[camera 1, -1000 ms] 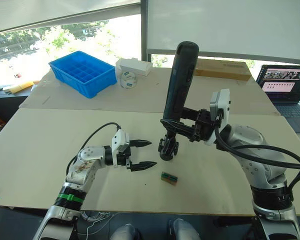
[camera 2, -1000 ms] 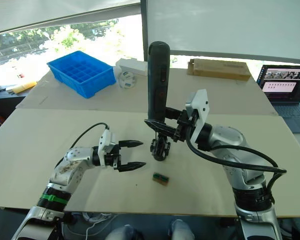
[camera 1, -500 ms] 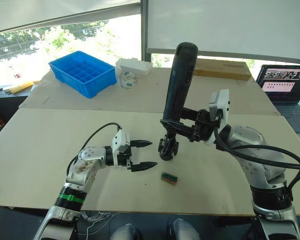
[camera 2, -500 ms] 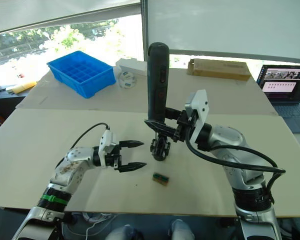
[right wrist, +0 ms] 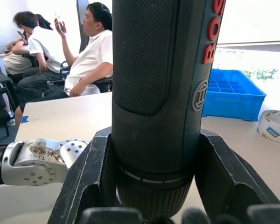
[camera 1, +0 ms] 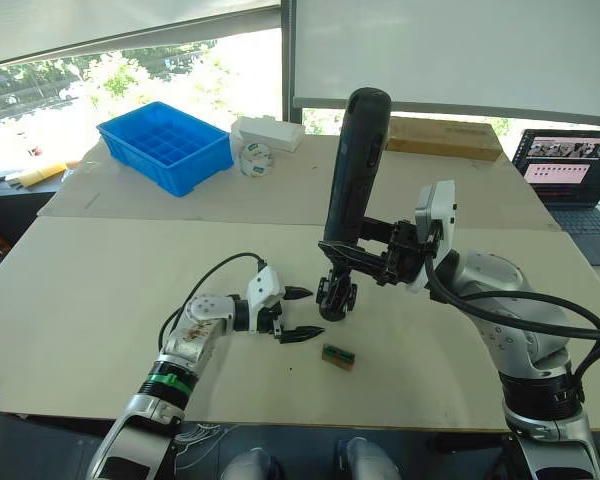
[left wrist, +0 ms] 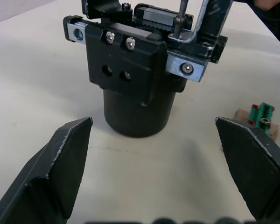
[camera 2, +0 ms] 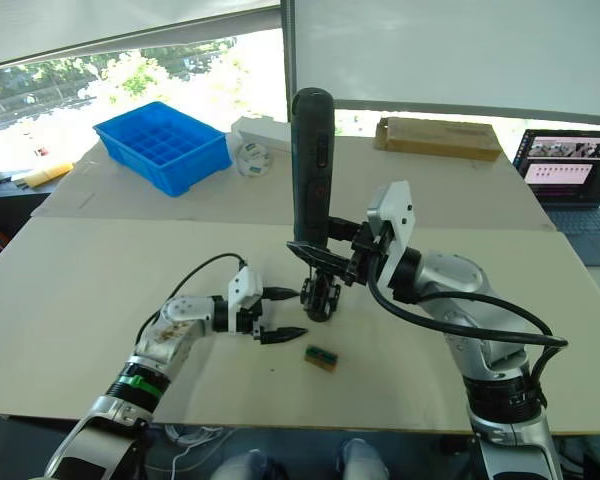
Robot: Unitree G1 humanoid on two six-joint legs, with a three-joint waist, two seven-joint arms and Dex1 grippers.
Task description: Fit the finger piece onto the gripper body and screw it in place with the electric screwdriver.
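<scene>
Between left gripper (camera 1: 302,314) jaws, spread wide apart: gap empty, gripper body (left wrist: 133,86) just ahead of fingertips (left wrist: 70,149), standing on tabletop (camera 1: 80,300), not touched. Green-and-tan block (camera 1: 338,356) beside one jaw tip, on tabletop. Right gripper (camera 1: 352,258) jaws clamped around lower barrel of electric screwdriver (camera 1: 355,165), held upright, thin bit pointing down onto top of gripper body. Beyond: blue tray (camera 1: 166,146), tape roll (camera 1: 253,160), laptop (camera 1: 570,175).

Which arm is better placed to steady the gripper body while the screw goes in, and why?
The left. Its left gripper is open and empty beside the gripper body, fingers either side. The right gripper is shut on the electric screwdriver, upright above it.
</scene>
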